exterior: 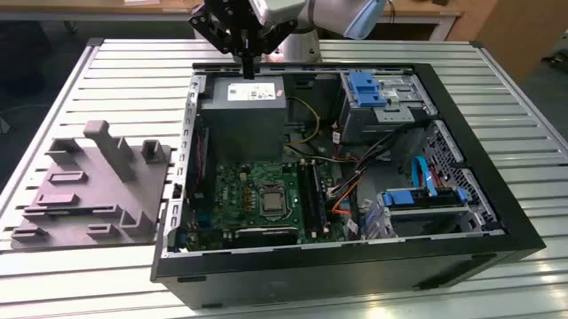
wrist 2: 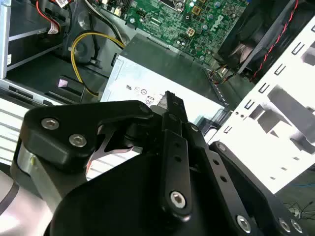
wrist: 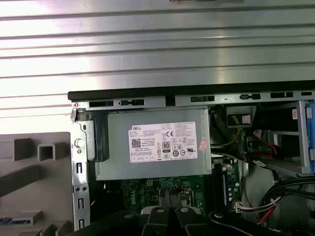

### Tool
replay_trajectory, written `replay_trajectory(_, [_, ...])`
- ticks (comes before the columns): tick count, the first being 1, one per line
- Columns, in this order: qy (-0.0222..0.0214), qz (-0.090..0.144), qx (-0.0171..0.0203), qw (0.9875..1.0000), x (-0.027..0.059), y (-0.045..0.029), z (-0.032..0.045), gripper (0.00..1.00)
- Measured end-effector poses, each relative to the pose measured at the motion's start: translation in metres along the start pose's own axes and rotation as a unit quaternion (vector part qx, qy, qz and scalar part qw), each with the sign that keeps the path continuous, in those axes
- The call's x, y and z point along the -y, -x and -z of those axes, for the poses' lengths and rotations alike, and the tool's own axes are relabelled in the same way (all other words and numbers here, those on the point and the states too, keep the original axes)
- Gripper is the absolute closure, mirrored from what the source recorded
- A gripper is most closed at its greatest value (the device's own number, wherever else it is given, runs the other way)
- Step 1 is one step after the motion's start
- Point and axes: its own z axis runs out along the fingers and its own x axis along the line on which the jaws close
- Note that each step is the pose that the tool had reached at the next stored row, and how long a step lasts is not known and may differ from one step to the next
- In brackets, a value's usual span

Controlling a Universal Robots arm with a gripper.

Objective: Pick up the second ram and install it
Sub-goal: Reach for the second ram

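Observation:
My gripper (exterior: 249, 73) hangs above the back of the open computer case, over the grey power supply (exterior: 241, 113). In the second wrist view its fingers (wrist 2: 173, 110) are pressed together at the tip of the gripper (wrist 2: 170, 98), and no stick shows between them. The second ram lies in the grey tray. The green motherboard (exterior: 257, 196) lies at the bottom of the case, with the long black memory sockets (exterior: 306, 193) beside the processor socket. The first wrist view looks down past the gripper (wrist: 168, 195) onto the power supply (wrist: 157, 147).
A grey moulded tray (exterior: 89, 193) with upright posts sits on the slatted metal table at the exterior view's left. Drive bays with blue clips (exterior: 366, 90) and bundles of cables (exterior: 355, 166) crowd the case's right half. The black case rim (exterior: 310, 66) stands just under the gripper.

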Motion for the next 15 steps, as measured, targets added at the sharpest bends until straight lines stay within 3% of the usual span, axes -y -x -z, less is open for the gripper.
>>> replay_trajectory(10, [0.0,0.0,0.0,1.0,0.0,-0.0001,0.0,0.9])
replay_trajectory(15, [0.0,0.0,0.0,1.0,0.0003,-0.004,0.0001,0.9])
